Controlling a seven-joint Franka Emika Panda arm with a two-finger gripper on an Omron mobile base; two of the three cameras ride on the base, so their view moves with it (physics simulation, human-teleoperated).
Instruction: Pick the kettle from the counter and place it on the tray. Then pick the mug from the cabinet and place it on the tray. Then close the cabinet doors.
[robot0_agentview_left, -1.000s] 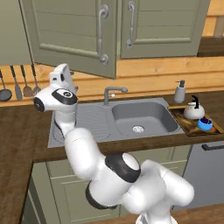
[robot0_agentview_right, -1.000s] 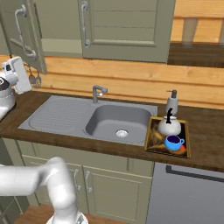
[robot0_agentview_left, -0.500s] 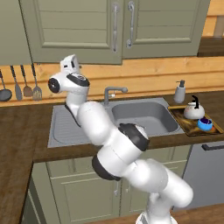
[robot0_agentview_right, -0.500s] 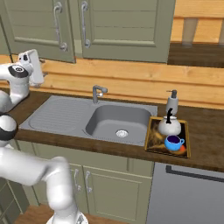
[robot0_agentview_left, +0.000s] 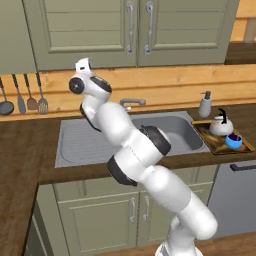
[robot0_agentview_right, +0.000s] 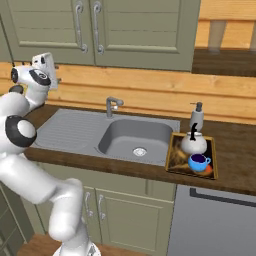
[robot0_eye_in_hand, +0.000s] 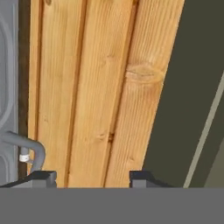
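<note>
Hanging on the wall at far left are four utensils (robot0_agentview_left: 22, 97), above the counter (robot0_agentview_left: 20, 150). Next comes the drainer (robot0_agentview_left: 82, 142) and the arm's hand, raised in front of the wooden wall boards (robot0_agentview_left: 165, 82), just under the cabinet doors (robot0_agentview_left: 137, 27). In the hand view the gripper (robot0_eye_in_hand: 92, 177) shows two dark fingertips (robot0_eye_in_hand: 43, 176) standing apart with nothing between them, pointing at the boards (robot0_eye_in_hand: 100, 87); the tap (robot0_eye_in_hand: 26, 146) curves in at lower left and the cabinet's dark underside (robot0_eye_in_hand: 192, 96) lies at right. Both doors (robot0_agentview_right: 90, 25) sit flush and shut, bar handles side by side. Right of the drainer lie the tap (robot0_agentview_left: 131, 102) and the sink (robot0_agentview_left: 177, 132). A soap bottle (robot0_agentview_left: 204, 105) stands behind the tray (robot0_agentview_left: 212, 142) at far right. On the tray (robot0_agentview_right: 175, 157) the kettle (robot0_agentview_right: 194, 143) stands upright at the back, with the mug (robot0_agentview_right: 199, 162) just in front of it, handle to the right.
</note>
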